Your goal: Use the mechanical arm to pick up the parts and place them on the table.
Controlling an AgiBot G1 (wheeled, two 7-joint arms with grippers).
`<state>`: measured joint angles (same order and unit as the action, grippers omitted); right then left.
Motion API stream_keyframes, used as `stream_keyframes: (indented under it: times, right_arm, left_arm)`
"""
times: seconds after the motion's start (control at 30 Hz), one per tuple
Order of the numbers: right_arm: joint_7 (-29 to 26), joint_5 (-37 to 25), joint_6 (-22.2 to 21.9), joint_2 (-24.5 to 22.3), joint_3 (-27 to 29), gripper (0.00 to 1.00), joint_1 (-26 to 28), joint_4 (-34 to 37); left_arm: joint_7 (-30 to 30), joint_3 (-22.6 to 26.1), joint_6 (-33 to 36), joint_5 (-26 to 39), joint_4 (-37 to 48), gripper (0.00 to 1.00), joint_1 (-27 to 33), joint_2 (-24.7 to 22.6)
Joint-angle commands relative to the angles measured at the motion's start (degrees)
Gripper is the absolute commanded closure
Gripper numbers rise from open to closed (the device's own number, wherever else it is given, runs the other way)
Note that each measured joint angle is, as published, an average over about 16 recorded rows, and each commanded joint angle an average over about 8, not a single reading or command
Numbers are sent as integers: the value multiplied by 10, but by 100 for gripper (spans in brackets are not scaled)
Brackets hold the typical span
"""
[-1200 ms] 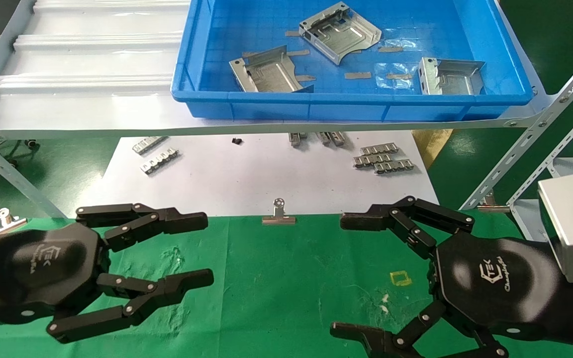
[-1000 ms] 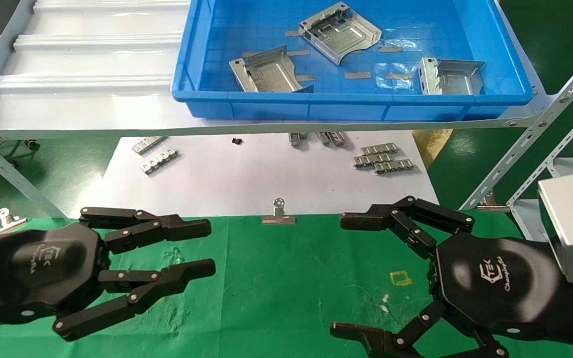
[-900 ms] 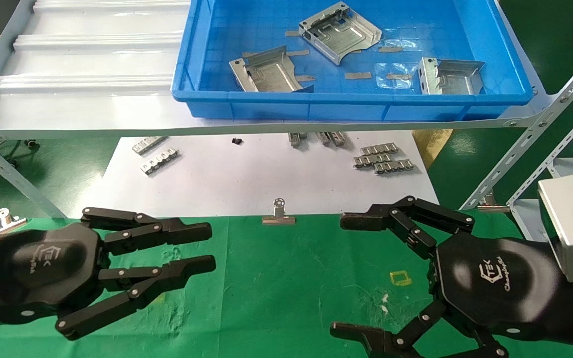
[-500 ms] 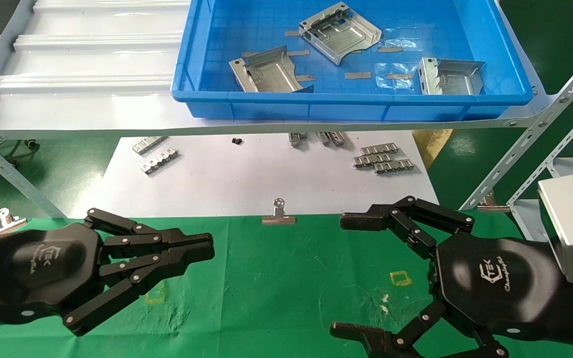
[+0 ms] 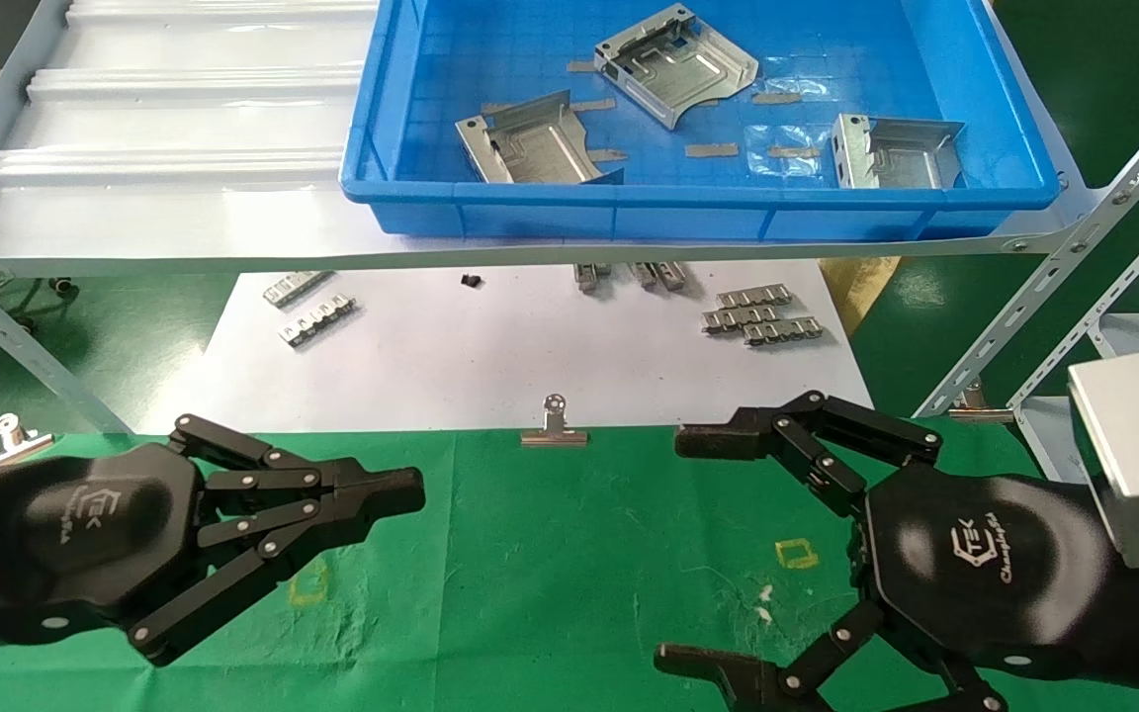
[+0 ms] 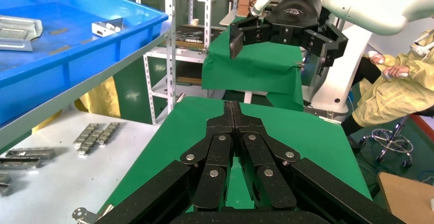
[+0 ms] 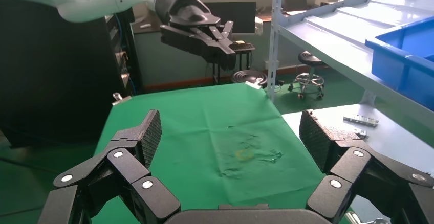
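Three shiny grey sheet-metal parts lie in the blue tray on the shelf: one at the back (image 5: 676, 61), one at the front left (image 5: 535, 141), one at the right (image 5: 896, 151). My left gripper (image 5: 411, 489) hovers over the left of the green table (image 5: 550, 554), shut and empty; its closed fingertips show in the left wrist view (image 6: 231, 106). My right gripper (image 5: 683, 549) is wide open and empty over the table's right side, also seen in the right wrist view (image 7: 230, 132). Both grippers are well in front of the tray.
The blue tray (image 5: 629, 198) rests on the grey ribbed shelf (image 5: 164, 129) above the white paper sheet (image 5: 490, 346). Small ridged strips (image 5: 757, 316) lie on the paper. A silver binder clip (image 5: 555, 427) sits at the cloth's far edge. Slanted shelf struts (image 5: 1054, 267) stand at the right.
My left gripper's fingers have closed from open to fully shut, holding nothing. The right gripper has begun to move; the parts have not moved.
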<state>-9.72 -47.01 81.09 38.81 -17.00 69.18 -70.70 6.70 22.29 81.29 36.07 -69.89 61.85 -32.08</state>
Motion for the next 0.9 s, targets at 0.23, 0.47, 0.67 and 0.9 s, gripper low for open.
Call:
stream_keyframes:
  times: [0.23,0.47,0.67,0.9]
  right_arm:
    - [23,-143,-110,113,-44,0,191,116]
    - [67,-273,-228,250,-101,0,329,330]
    - [95,-341,-314,346,-137,36,396,510]
    - [81,-374,-365,392,-169,100,431,609]
  left_arm:
    - [0,0,0,0,0,100,0,0]
    - [0,0,0,0,0,100,0,0]
    - [0,0,0,0,0,100,0,0]
    - [0,0,0,0,0,19,0,0]
